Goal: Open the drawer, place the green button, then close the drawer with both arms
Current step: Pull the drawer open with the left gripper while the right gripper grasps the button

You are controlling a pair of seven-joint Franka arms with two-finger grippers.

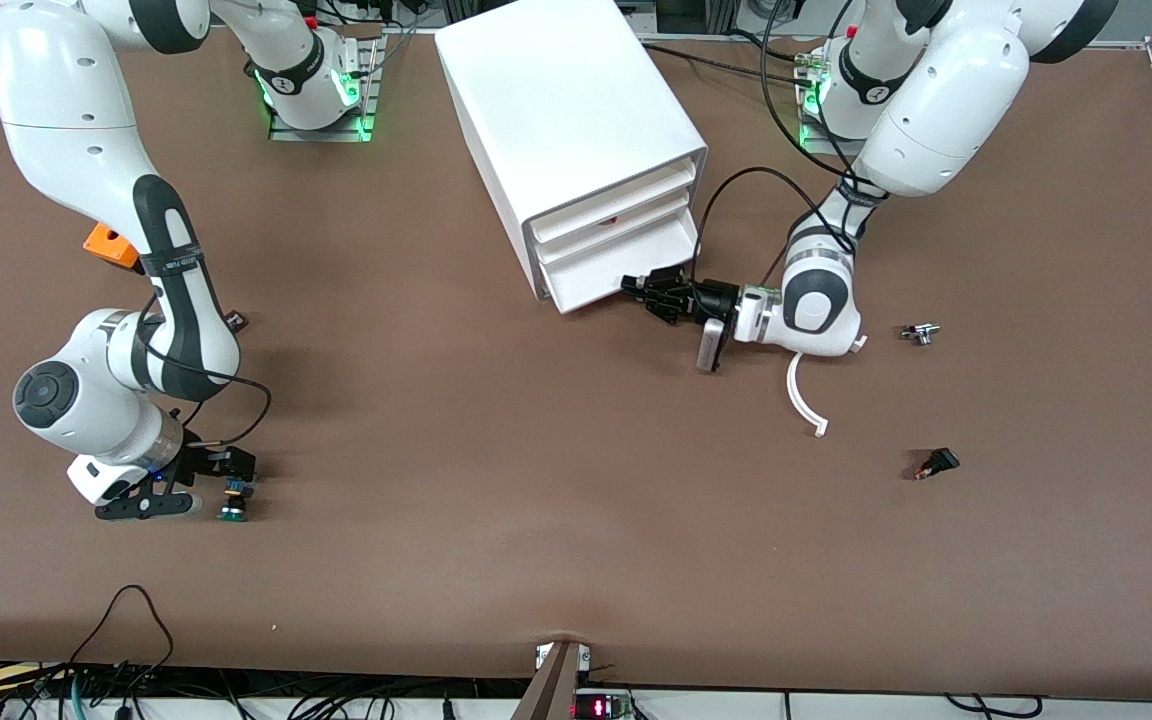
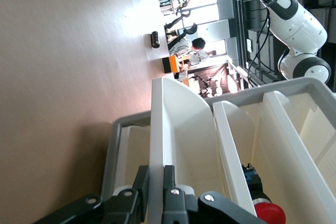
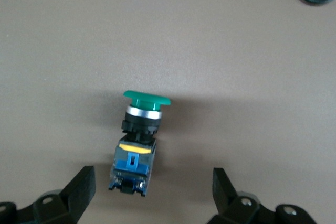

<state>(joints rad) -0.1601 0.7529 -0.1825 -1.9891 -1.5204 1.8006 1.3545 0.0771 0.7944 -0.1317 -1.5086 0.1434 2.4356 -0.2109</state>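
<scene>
My left pincer (image 1: 648, 293) clamped on drawer (image 1: 616, 270) lip, should pull straight out; right pincer (image 1: 198, 490) wide open, empty, straddling button (image 3: 137, 142), should close squarely.

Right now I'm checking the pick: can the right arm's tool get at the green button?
Probably yes. The right tool is open just above the button, which lies alone on the bare table, with nothing between its fingers and the button.
</scene>
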